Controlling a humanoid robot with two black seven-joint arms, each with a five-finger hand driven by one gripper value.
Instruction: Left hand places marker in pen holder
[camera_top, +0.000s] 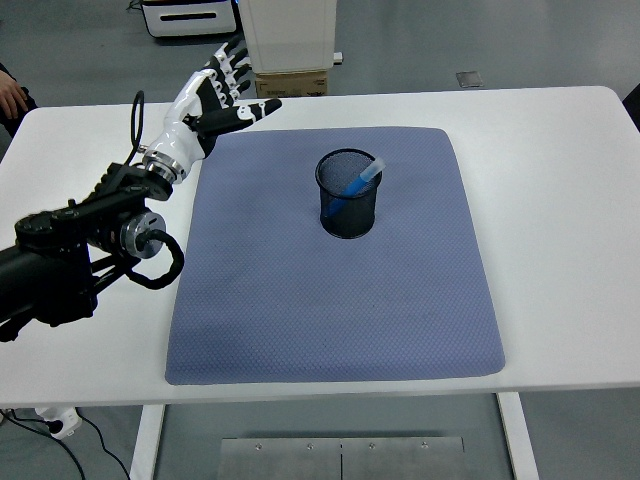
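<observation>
We see the marker (358, 183) leaning in the pen holder (349, 194); our left hand (212, 95), fingers spread and empty, sits well clear, so only a careless swing could topple it.

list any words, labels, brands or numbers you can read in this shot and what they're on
No text can be read in the head view.
Black mesh pen holder: no label shows.
Blue marker with a pale cap, standing tilted in the holder: no print can be made out.
Blue-grey textured mat and white table: plain.
Left hand: black and white segments, no markings.
Brown cardboard box behind the table: any print is too small and blurred to read.
</observation>
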